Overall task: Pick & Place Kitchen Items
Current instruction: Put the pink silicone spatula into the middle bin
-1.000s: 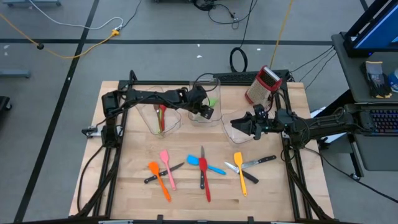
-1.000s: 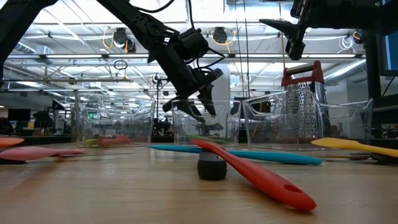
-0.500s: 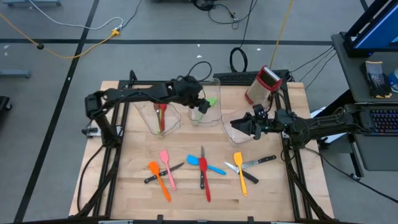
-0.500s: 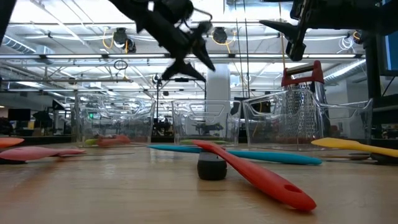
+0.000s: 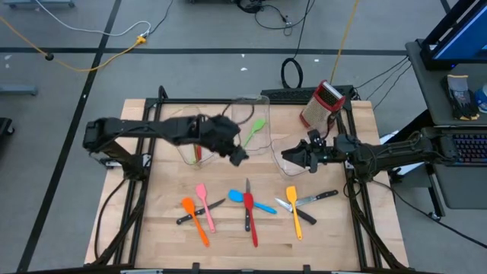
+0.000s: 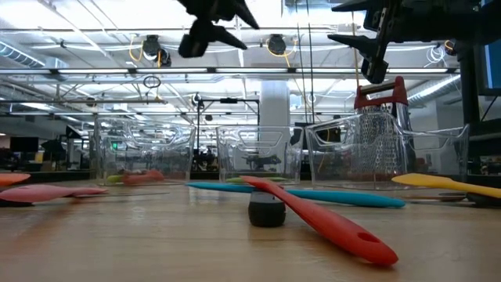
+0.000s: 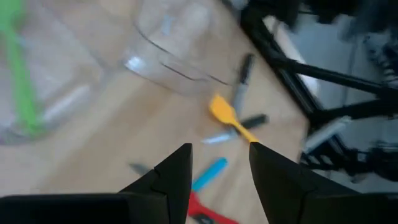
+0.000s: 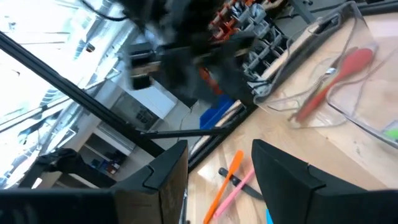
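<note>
The left gripper (image 5: 236, 156) hangs high above the surface, just on the near side of the middle clear bin (image 5: 249, 125), its fingers (image 7: 171, 180) parted to a moderate gap with nothing between them. That bin holds a green spatula (image 5: 255, 128), and the bin beside it, on the side away from the grater, holds a red utensil (image 5: 198, 144), so I judge one drop-off is done and the step in hand is reaching for another item. The rest of the utensils lie in a loose row well nearer the front edge than the middle bin: orange spatula (image 5: 195, 221), pink spatula (image 5: 205, 205), blue spatula (image 5: 253, 202), red spatula (image 5: 251, 219), yellow spatula (image 5: 294, 210) and black-handled knives (image 5: 316, 199). The right gripper (image 5: 298, 158) waits over the bin on the grater side of the middle bin, fingers (image 8: 168, 177) apart and empty. The next move calls for lowering the left gripper over one handle in the row, aligned across it.
</note>
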